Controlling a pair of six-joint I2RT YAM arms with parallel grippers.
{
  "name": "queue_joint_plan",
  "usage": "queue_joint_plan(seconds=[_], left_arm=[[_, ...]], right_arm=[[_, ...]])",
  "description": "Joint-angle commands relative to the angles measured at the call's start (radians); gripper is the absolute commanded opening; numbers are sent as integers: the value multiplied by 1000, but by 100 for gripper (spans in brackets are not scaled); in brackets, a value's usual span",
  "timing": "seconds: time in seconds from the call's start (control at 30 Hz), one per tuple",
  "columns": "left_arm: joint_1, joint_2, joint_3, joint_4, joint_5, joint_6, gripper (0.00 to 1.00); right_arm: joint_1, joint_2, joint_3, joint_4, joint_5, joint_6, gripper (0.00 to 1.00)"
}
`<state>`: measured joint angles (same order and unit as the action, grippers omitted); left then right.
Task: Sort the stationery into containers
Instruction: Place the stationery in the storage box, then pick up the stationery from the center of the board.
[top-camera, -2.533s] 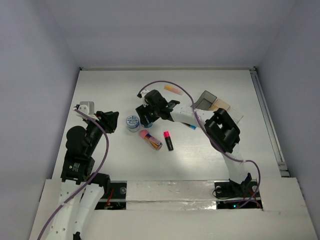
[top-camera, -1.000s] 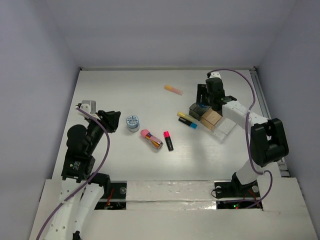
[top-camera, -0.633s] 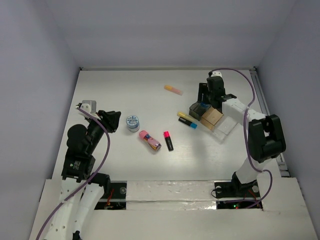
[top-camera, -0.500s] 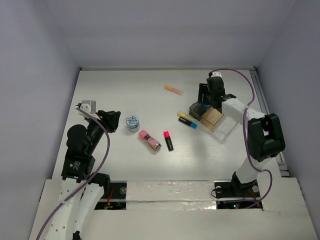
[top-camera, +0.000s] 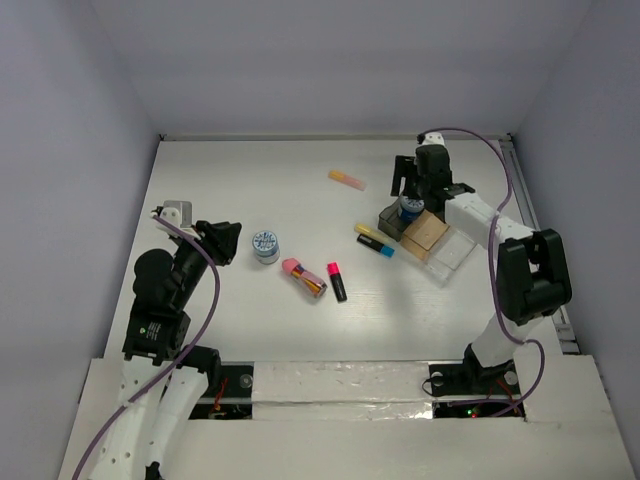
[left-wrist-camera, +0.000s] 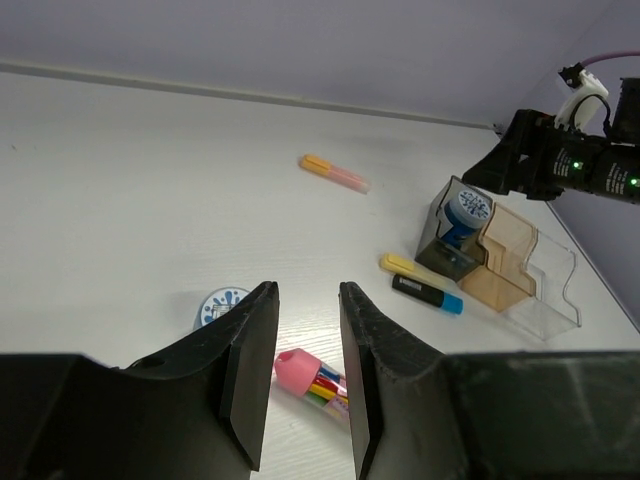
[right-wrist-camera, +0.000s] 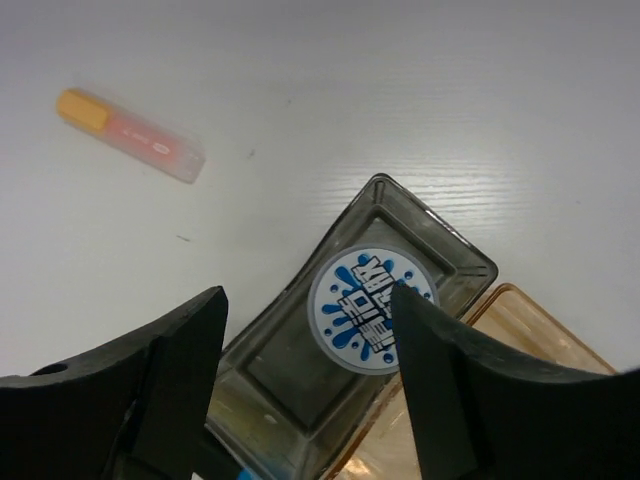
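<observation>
Roll (right-wrist-camera: 372, 310) in grey tray (right-wrist-camera: 290, 385), clearest from wrist

The white desk (top-camera: 250, 180) carries three joined trays (top-camera: 452, 256), their dark end under the right pincer (top-camera: 405, 188). A pale orange marker (top-camera: 347, 179) lies left of that pincer. A yellow marker (top-camera: 368, 233) and a blue-tipped marker (top-camera: 377, 247) lie side by side nearer the bases. Right of the left pincer (top-camera: 220, 240) sits a blue-and-white roll (top-camera: 266, 243), then a pink-capped tube (top-camera: 301, 279) and a pink-capped black marker (top-camera: 336, 282).

Nothing legible anywhere. Blue splash print with blocky dark lettering on the white top of the roll (right-wrist-camera: 372, 310) in the dark grey tray (right-wrist-camera: 290, 372), perhaps a brand name, too blurred to read. Similar print on the second roll (left-wrist-camera: 222, 306). Tiny white marking on the blue-capped black marker (left-wrist-camera: 422, 289), unreadable.
</observation>
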<state>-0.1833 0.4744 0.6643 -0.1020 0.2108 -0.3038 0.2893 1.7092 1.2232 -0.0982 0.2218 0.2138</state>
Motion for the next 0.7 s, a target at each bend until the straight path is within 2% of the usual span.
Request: queue_joint_plan(seconds=[0.0,0.03,0.07,0.1,0.17,0.23,0.27,0.33,0.37,0.43,0.47,0.5,0.53,0.6,0.67], left_arm=[[-5,-11,34,41,18,9,28],[-5,-16,34,39,12,11,28],[-5,-14,38,38,6,11,28],[-5,-4,41,41,-2,9,27],[-5,0,41,44,10,9,13],[-5,-10,38,42,10,11,1],[-5,-11,41,42,-8,12,0],[-5,-5,43,38,-21,12,0],[-5,-2,44,35,-21,11,0],[-5,-13,44,30,-21,11,0],[-5,-22,41,28,-28,12,0],[-5,-32,43,28,-46,12,4],[-5,-30,41,30,-51,12,11],[-5,-13,44,30,-38,12,15],[4,-20,43,28,-27,12,20]], right_arm=[[-1,-80,10,52,-65,7,69],[8,-114,-11,86,-99,12,57],[17,-129,-34,107,-163,28,38],[31,-141,-51,133,-192,42,11],[105,-148,-76,172,-263,56,8],[181,-132,-61,186,-243,42,9],[258,-108,-47,183,-239,17,9],[325,-76,-13,184,-246,6,10],[376,-59,19,196,-289,3,11],[416,7,51,232,-352,6,29],[435,33,97,230,-399,9,42],[473,59,128,218,-412,4,65],[494,113,157,183,-415,-5,72],[546,164,238,155,-404,-40,87],[576,246,301,86,-394,-69,88]])
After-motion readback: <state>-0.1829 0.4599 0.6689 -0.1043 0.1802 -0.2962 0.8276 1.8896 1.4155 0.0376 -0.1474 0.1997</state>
